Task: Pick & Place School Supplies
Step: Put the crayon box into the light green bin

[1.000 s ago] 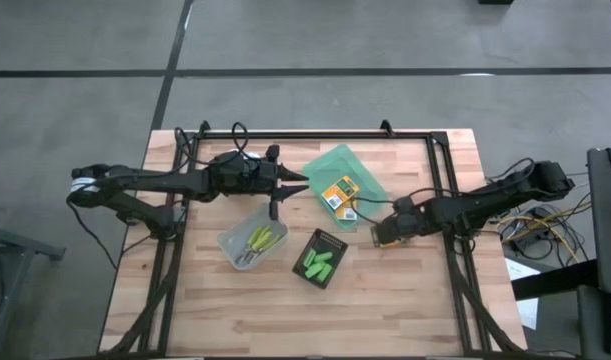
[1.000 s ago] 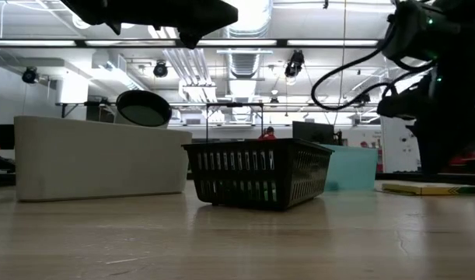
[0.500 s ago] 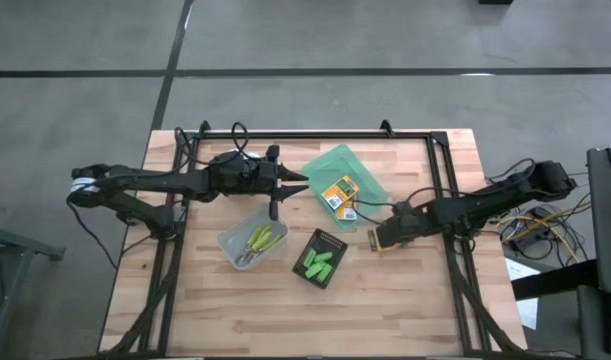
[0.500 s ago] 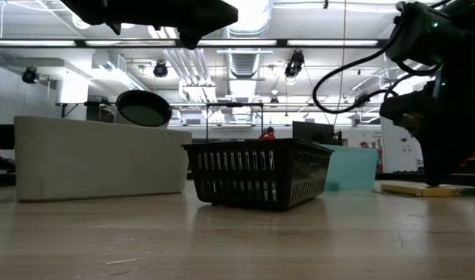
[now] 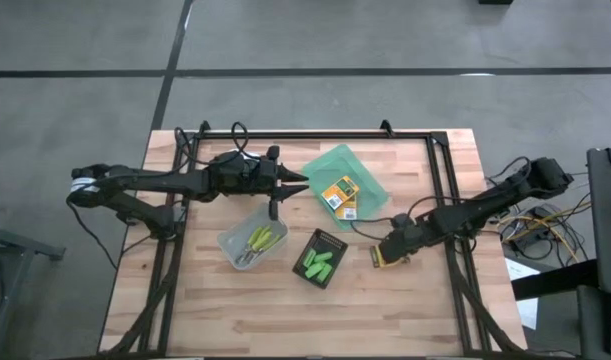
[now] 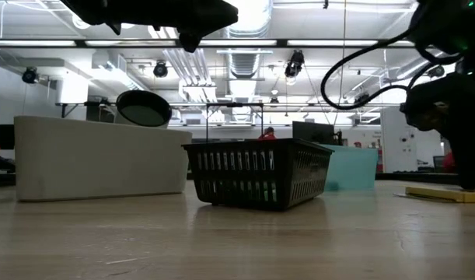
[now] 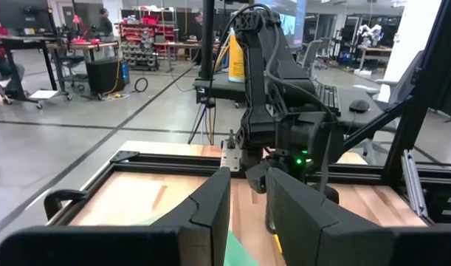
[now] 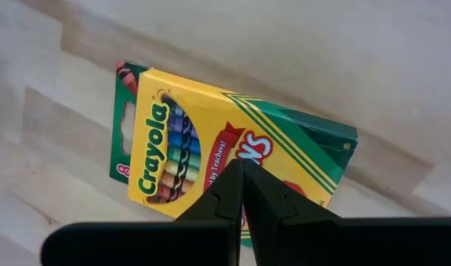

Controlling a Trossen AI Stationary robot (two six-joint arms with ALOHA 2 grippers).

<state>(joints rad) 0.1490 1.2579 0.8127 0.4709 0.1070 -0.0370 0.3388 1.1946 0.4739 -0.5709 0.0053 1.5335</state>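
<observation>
The right claw (image 5: 384,255), fingers pressed together, has slid the third crayon box (image 5: 383,257) across the counter (image 5: 405,310), farther from the green tray (image 5: 370,180) holding the other two: pushed, not gripped.

The yellow-and-green cardboard crayon box (image 8: 210,170) just under the right gripper's (image 8: 242,177) closed fingertips read "Crayola"; beside them, partly hidden letters "NS".

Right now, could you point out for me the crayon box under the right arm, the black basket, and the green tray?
crayon box (image 8: 210,159), right wrist view, on its yellow front face.
black basket (image 6: 256,173), low view, on its slatted side wall.
green tray (image 5: 337,160), high view, on its bare far part.
</observation>
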